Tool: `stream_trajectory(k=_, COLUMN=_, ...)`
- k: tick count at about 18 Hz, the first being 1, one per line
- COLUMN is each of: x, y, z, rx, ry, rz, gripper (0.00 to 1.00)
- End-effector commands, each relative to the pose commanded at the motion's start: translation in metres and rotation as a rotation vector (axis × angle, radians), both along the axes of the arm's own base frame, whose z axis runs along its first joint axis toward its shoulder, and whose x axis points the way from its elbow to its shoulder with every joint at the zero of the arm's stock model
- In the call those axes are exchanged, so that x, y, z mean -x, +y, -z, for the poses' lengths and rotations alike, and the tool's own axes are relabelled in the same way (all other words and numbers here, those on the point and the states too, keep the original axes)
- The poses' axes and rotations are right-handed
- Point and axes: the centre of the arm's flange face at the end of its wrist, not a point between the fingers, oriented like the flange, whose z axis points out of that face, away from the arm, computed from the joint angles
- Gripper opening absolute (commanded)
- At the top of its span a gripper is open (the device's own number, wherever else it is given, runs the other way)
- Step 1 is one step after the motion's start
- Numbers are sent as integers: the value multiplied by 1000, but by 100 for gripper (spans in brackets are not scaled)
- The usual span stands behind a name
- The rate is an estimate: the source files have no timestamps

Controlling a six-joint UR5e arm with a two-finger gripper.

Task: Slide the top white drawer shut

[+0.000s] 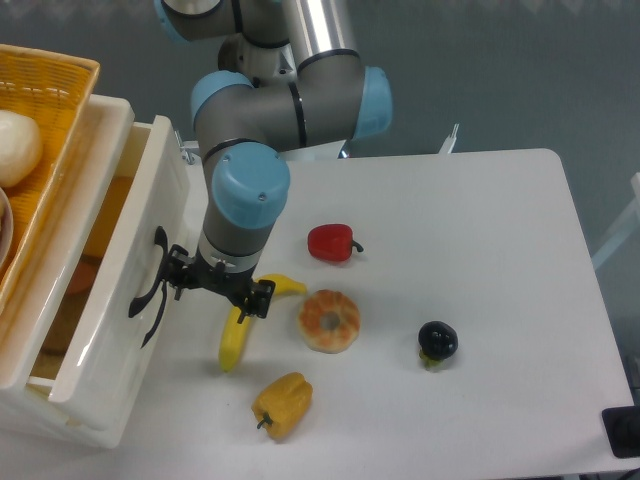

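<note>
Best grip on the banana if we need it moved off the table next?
Take the banana at its lower half, the part clear of the gripper, which hangs over its upper end. Come from above with the jaws across its narrow width; it lies flat and runs roughly top to bottom of the picture. The yellow pepper sits close below, so stay at mid-body.

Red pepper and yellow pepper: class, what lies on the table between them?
In the camera view, the doughnut lies between the red pepper and the yellow pepper, a little right of the line joining them.
</note>
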Motion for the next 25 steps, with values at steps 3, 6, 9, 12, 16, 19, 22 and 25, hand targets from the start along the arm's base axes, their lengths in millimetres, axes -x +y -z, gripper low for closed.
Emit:
stream_trajectory(k=3, x=-5, y=2, z=-2, rx=-2, ry=2, rz=9, gripper=100)
stream_trajectory(k=6, x=-7, y=3, z=-3, rx=-6, ry=6, rz=14, gripper=100)
stream_trajectory(k=9, x=-7, y=3, z=-3, rx=-6, ry=6, rz=15, gripper=100)
stream_trajectory(k=12, x=-8, y=3, z=-3, rx=-6, ry=6, rz=17, gripper=100)
stream_trajectory(k=16, x=-14, y=5, z=-4, rx=-8, ry=6, rz=24, gripper=100)
stream_trajectory(k=19, x=-17, y=6, z=-3, rx=-4, ry=5, rz=29, gripper=100)
stream_trajectory(k=22, x=-19, y=7, z=-4, rx=-8, ry=6, rz=34, gripper=100)
stream_trajectory(k=25, x=-16, y=7, z=-3, rx=-7, ry=7, rz=31, gripper=100)
